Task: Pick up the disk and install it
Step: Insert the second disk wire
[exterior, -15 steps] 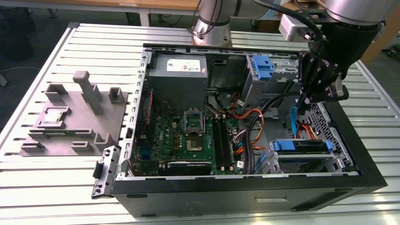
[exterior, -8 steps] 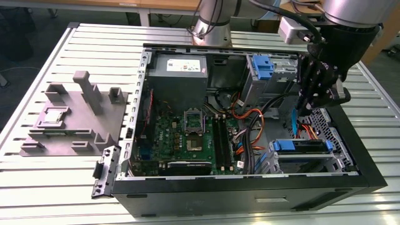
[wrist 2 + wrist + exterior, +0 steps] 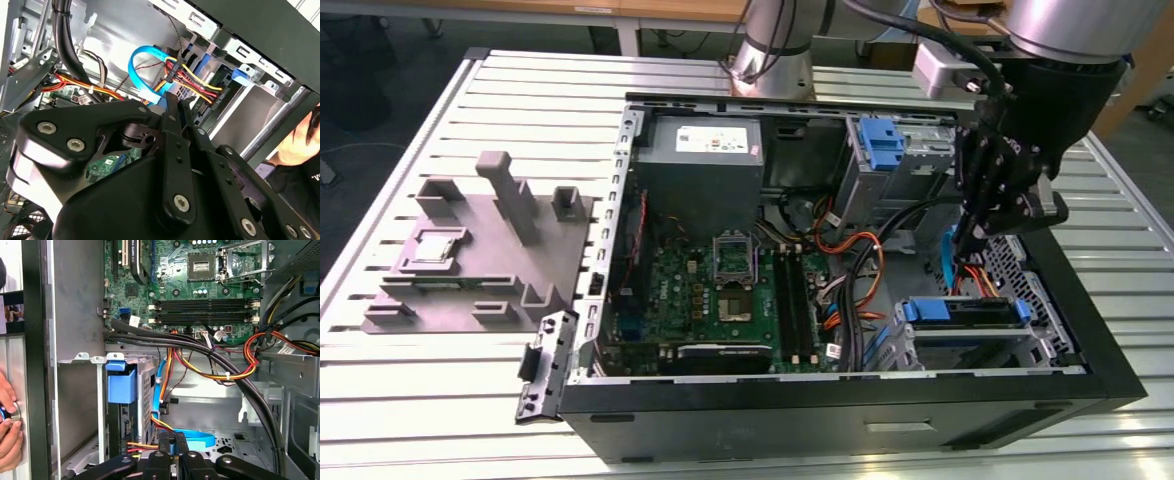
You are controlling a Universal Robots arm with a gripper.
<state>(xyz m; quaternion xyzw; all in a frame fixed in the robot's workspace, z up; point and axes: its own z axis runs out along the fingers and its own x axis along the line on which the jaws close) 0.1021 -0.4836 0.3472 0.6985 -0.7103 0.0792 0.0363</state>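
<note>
Well off to the exterior view's left of the tool (image 3: 970, 238): grey moulded plastic fixture (image 3: 474, 260) on the slatted metal worktop (image 3: 454, 400). Tool is inside the open black PC case (image 3: 854, 405), fingers together in both wrist views, flat blue data cable (image 3: 200, 437) at the tips; can't tell if it's pinched.

Silver-grey disk in its blue plastic carrier (image 3: 961, 312) sits in the drive cage just beside the tool, so I judge install is at the seating/cabling stage. Any finish calls for a straight push along the bay.

Disk's connectors are hidden behind wiring. A person's hand (image 3: 7, 420) is cut off at the case edge.
</note>
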